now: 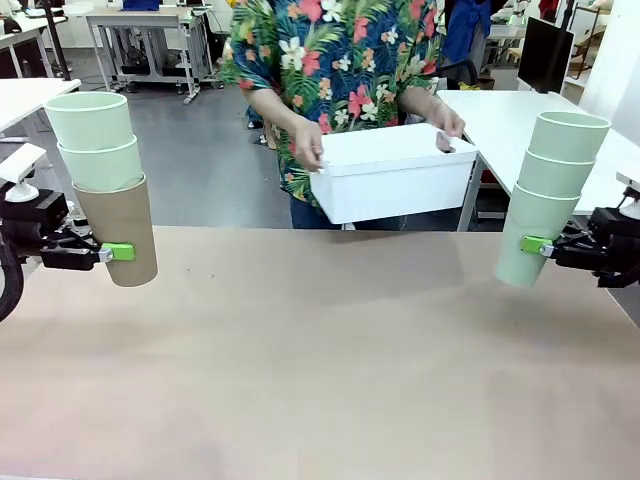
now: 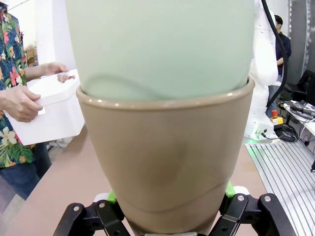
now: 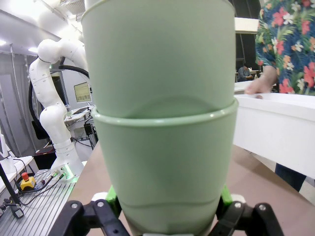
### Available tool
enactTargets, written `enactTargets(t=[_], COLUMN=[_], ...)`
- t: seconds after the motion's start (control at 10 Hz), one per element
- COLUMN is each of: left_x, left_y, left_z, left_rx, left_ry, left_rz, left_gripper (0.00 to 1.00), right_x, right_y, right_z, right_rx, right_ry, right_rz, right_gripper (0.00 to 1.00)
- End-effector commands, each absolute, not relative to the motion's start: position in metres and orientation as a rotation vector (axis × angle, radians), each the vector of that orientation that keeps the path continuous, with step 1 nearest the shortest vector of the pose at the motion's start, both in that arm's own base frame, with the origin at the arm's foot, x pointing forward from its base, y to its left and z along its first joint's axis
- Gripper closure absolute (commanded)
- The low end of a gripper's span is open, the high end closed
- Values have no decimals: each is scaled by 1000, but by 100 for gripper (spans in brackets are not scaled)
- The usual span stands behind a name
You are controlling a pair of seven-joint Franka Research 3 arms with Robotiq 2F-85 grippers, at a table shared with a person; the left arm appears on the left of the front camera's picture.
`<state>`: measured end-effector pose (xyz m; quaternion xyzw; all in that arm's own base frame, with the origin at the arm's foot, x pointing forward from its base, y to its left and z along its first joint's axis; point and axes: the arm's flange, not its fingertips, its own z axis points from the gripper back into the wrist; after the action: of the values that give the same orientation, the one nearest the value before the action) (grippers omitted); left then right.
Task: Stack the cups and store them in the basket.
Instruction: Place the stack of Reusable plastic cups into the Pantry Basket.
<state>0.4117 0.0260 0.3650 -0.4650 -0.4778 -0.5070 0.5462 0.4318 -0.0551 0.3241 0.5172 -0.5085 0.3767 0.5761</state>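
Across the table [image 1: 320, 350] in the front view, a person holds the white basket [image 1: 395, 180] in both hands [image 1: 308, 150] above the far edge, clear of the tabletop. The left claw [image 1: 120, 252] is clamped low on a brown cup [image 1: 120, 225], which carries two mint cups nested inside it. This left stack [image 1: 100, 165] hangs upright above the table's left side. The right claw [image 1: 535, 245] grips the lowest cup of the right stack [image 1: 550, 195], three mint cups leaning slightly away from the middle. The two stacks are well apart, with the basket between them and farther off.

From the left wrist, the brown cup's wall sits pinched between the green pads [image 2: 112, 196], the claw set wide around its tapered foot. A mint cup rises from its rim, and the basket shows to one side in the person's hand.

From the right wrist, the claw likewise squeezes the bottom mint cup [image 3: 165, 167] near its base, with another seated in it. The basket's white wall lies close alongside.

These cups look light, thin-walled and smooth, so they probably flex under a hard squeeze and could slide along the taper. Only the lowest cup is held; the nested ones sit loose, so a stack likely needs to stay near upright. A low grip on the bottom cup's wall seems the sound place.
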Motion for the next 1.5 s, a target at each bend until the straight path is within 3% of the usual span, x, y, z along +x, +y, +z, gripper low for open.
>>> enactTargets(t=[0.0, 1.4], left_x=[410, 410], left_y=[25, 25], left_z=[367, 367], left_rx=[-1103, -1103], left_ry=[-1145, -1145], left_rz=[-1208, -1208], left_gripper=[17, 17], right_x=[432, 432], right_y=[-54, -54], right_z=[329, 329], right_rx=[1208, 1208], right_ry=[-1198, -1198], right_rz=[890, 890], right_gripper=[14, 14])
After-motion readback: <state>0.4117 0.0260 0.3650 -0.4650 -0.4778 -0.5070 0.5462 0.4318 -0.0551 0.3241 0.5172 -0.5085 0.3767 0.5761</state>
